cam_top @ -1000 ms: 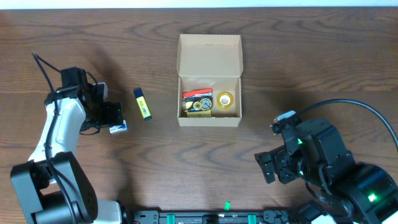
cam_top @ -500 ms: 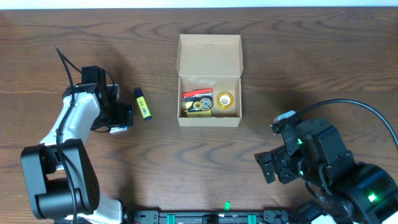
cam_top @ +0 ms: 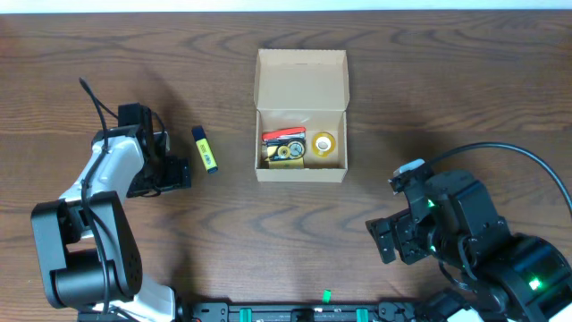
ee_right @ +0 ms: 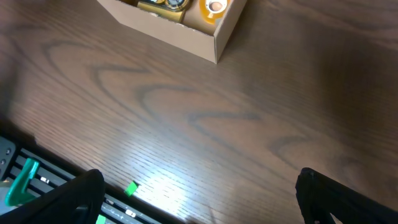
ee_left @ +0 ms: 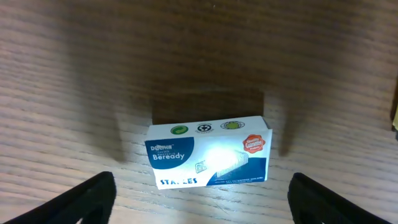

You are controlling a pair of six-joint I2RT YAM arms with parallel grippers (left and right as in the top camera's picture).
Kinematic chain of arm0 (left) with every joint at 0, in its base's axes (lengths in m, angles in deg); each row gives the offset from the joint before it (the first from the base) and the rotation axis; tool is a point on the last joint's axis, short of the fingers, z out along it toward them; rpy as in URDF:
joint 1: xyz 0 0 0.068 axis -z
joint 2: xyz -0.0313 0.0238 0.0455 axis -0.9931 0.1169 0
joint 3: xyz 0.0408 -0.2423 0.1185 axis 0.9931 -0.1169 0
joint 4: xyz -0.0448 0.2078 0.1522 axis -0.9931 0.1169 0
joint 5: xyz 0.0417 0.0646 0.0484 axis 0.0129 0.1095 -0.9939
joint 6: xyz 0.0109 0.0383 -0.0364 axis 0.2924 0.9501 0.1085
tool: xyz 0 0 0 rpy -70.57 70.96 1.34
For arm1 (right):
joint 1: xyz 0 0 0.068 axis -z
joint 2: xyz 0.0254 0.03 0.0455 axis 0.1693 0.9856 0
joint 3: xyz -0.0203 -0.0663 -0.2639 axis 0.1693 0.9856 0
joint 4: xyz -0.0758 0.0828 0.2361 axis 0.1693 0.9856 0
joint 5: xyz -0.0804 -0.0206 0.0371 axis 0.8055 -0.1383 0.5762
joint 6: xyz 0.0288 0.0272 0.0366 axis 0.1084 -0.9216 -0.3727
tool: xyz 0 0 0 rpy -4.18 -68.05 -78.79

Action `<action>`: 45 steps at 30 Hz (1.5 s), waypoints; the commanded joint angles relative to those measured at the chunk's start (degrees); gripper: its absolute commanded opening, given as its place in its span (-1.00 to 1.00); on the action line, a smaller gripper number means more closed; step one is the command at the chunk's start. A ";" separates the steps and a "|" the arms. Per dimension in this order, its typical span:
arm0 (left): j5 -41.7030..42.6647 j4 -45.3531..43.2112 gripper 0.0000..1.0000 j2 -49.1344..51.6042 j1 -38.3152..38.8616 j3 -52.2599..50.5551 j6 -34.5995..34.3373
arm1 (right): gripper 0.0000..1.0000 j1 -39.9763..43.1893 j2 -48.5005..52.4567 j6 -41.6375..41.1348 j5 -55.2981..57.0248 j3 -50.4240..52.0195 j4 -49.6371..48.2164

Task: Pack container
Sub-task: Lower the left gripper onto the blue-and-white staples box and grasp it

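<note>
Container (cam_top: 301, 82) well right of left tool (cam_top: 172, 174) | left tool wide over staples box (ee_left: 208, 160) | right tool (ee_right: 199, 186) wide, empty

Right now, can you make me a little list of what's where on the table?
box: open, lid flap folded back
inside box: tape and a red item
marker: yellow and blue, lying left of the box
staples: small pack lying flat, outside the box
left tool: open, above the staples, not gripping
right tool: open, holding nothing
</note>
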 commanded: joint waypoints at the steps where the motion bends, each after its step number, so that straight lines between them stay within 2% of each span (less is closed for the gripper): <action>1: 0.31 -0.55 0.74 0.70 -0.17 -0.72 -0.37 | 0.99 -0.39 -0.15 -0.07 0.00 0.11 0.04; 7: 1.68 -3.56 0.64 0.76 -0.11 -2.14 -1.99 | 0.99 -0.39 -0.15 -0.07 0.00 0.11 0.04; 18: 1.44 -3.87 0.59 0.76 -0.11 -3.30 -3.74 | 0.98 -0.39 -0.15 -0.07 0.00 0.11 0.04; 28: -0.26 -5.44 0.50 0.76 -0.07 -3.93 -8.72 | 0.99 -0.39 -0.15 -0.07 0.00 0.11 0.04; 45: -0.28 -5.60 0.08 0.76 -0.07 -3.93 -11.39 | 0.98 -0.39 -0.15 -0.07 0.00 0.11 0.04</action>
